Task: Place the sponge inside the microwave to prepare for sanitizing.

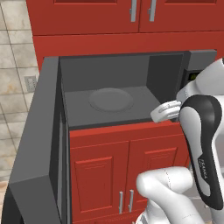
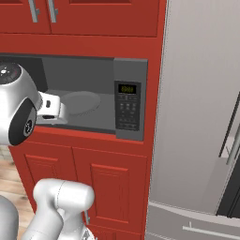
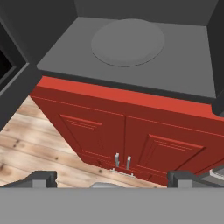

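The turntable (image 1: 111, 99) lay inside the microwave (image 1: 131, 70); the door (image 1: 37, 144) swung out at its left, cabinet doors (image 1: 127, 168) below.

I count one microwave (image 1: 109, 78) with one round turntable (image 1: 111, 99) and one keypad panel (image 2: 128, 110), two lower cabinet doors (image 3: 131, 144) carrying two handles (image 3: 122, 161), two upper cabinet handles (image 1: 142, 9), and one fridge (image 2: 201, 108)
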Available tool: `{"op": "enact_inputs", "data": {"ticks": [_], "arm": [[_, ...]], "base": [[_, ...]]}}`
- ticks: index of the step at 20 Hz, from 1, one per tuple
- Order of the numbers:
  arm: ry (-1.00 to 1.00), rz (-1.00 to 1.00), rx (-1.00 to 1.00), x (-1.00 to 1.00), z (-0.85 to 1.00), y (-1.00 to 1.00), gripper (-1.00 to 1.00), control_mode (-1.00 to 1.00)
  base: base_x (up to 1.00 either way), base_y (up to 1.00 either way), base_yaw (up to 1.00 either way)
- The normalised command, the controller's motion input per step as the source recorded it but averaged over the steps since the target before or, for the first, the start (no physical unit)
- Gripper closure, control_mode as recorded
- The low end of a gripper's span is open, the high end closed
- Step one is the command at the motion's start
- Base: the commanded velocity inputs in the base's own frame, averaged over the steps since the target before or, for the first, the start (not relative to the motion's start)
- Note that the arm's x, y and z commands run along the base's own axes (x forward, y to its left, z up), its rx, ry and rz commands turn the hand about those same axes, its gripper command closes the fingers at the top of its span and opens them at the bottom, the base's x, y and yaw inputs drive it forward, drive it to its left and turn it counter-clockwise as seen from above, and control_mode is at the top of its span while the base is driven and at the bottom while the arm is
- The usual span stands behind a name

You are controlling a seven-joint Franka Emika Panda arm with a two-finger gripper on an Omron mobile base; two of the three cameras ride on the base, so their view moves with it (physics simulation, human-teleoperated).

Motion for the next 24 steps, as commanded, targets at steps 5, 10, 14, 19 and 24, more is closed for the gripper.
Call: {"op": "enact_inputs", "data": {"ticks": [5, 10, 14, 19, 24], "arm": [[0.0, 0.0, 0.0, 0.0, 0.0, 0.0, -1.0, 1.0], [0.0, 0.0, 0.0, 0.0, 0.0, 0.0, -1.0, 1.0], [0.0, 0.0, 0.0, 0.0, 0.0, 0.0, -1.0, 1.0], [0.0, 0.0, 0.0, 0.0, 0.0, 0.0, -1.0, 1.0], [0.0, 0.0, 0.0, 0.0, 0.0, 0.0, -1.0, 1.0]], "base": [[-0.27, -0.06, 0.0], [-0.61, -0.2, -0.01], [-0.69, -0.2, 0.0], [-0.54, -0.17, -0.01], [-0.24, -0.08, -0.33]]}}
